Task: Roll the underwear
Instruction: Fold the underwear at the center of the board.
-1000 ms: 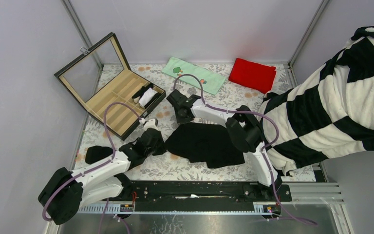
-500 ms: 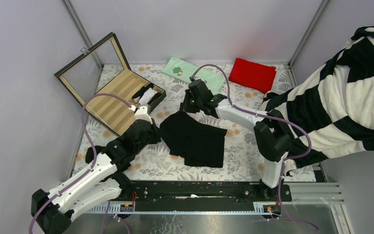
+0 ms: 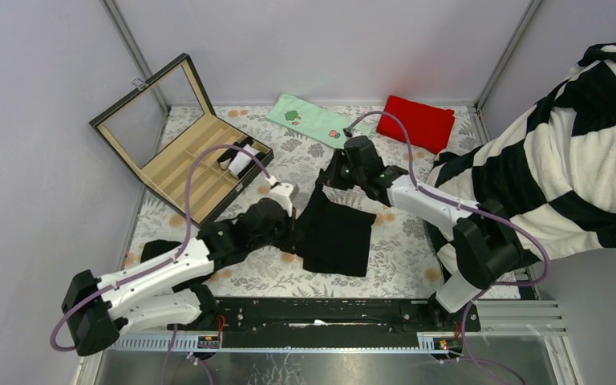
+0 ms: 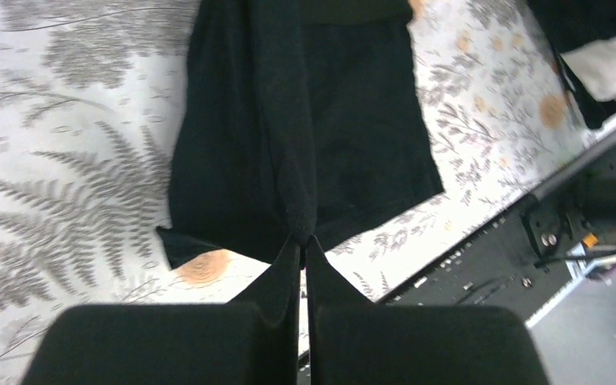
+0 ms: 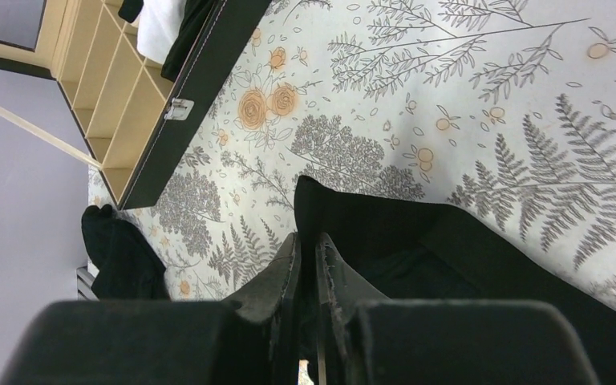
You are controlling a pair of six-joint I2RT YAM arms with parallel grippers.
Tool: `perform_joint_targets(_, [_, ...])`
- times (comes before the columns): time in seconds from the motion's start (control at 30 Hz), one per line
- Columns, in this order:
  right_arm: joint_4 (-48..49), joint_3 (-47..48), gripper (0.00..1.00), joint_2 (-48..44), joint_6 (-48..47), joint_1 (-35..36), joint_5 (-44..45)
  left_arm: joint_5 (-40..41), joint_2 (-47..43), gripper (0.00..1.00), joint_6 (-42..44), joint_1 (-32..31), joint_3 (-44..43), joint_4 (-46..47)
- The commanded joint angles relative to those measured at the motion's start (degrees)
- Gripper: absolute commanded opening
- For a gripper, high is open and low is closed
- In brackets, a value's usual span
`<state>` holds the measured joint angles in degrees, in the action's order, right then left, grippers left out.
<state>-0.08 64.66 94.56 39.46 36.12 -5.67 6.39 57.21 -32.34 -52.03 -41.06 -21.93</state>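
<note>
A black underwear point(image 3: 338, 234) lies in the middle of the flowered table, partly folded, with its left side lifted. My left gripper point(image 3: 295, 228) is shut on its near-left edge. In the left wrist view a ridge of the cloth point(image 4: 285, 120) runs up from the pinched tips point(image 4: 302, 241). My right gripper point(image 3: 326, 181) is shut on the far-left corner, and the right wrist view shows black cloth point(image 5: 417, 241) between the closed fingers point(image 5: 306, 245). A second underwear point(image 3: 157, 250) lies bunched at the left, also visible in the right wrist view point(image 5: 120, 253).
An open compartment box point(image 3: 183, 172) stands at the back left with rolled items point(image 3: 241, 159) inside. A green cloth point(image 3: 314, 120) and a red cloth point(image 3: 415, 122) lie along the back. A black-and-white striped blanket point(image 3: 561, 176) hangs over the right side. A black rail point(image 3: 329, 313) edges the front.
Both grippers have moved to the right while holding the underwear's left edge. The left side has come over the rest, and the garment now looks narrower.
</note>
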Motion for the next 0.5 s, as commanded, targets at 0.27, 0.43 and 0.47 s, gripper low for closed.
perform_joint_targets(0.27, [-7.8, -10.2, 0.08, -16.5, -4.2, -1.0, 9.3, -3.6, 11.6, 0.00, -1.1, -12.2, -3.7, 11.5])
perform_joint_targets(0.43, [-10.7, -14.1, 0.08, -20.4, -5.1, -1.2, 12.0, -4.0, 15.4, 0.00, -2.8, -14.3, -3.8, 15.4])
perform_joint_targets(0.47, [-11.0, -14.7, 0.08, -20.9, -5.2, -1.2, 12.4, -4.1, 16.2, 0.00, -3.1, -14.6, -4.0, 16.2])
